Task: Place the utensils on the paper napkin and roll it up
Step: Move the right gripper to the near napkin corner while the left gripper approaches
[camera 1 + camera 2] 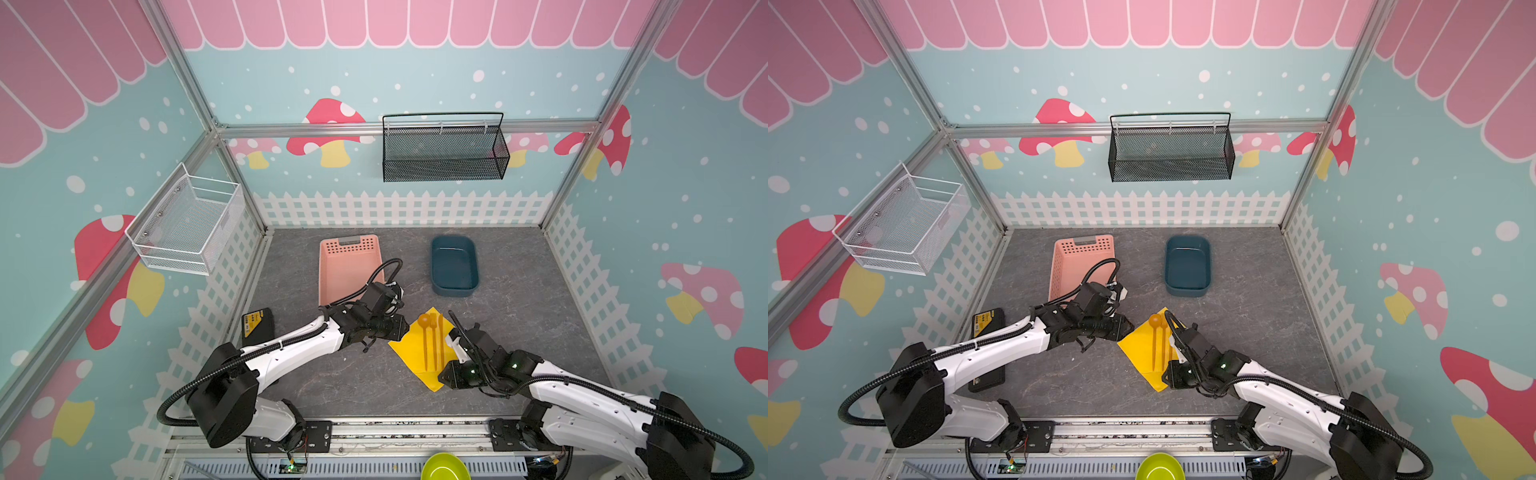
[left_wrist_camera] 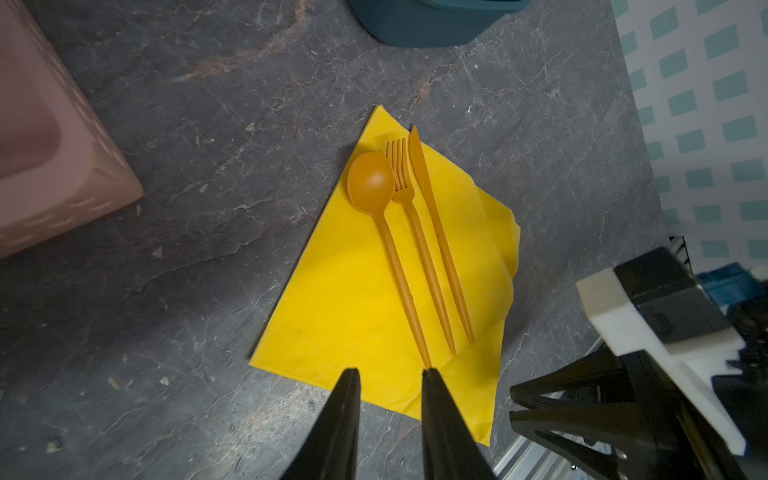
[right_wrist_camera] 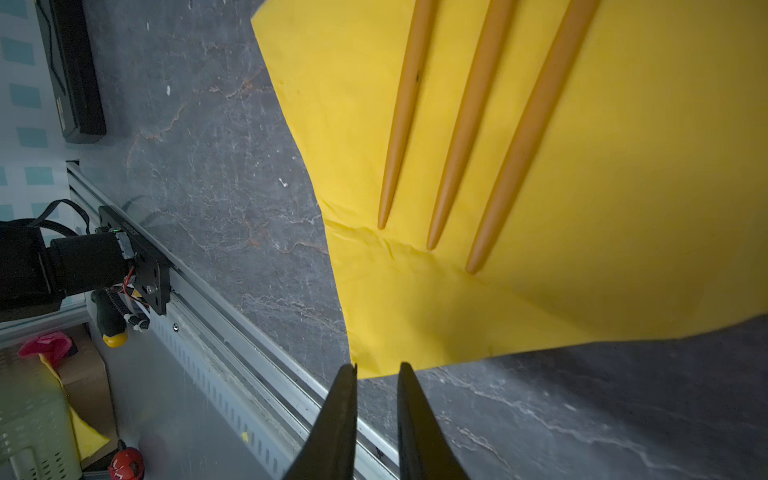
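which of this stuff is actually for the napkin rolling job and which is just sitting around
For the job:
- spoon, fork and knife
- yellow paper napkin under them

Just lying about:
- pink basket
- blue tub
- black mesh basket on the back wall
- white wire basket on the side wall
- flat black box

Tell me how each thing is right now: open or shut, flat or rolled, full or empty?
Bright yellow paper napkin: flat, unrolled.
Three orange plastic utensils: side by side on napkin.
Pink slotted plastic basket: empty.
Dark blue plastic tub: empty.
Black mesh wall basket: empty.
White wire wall basket: empty.
Left gripper: slightly open, empty.
Right gripper: slightly open, at napkin's corner.
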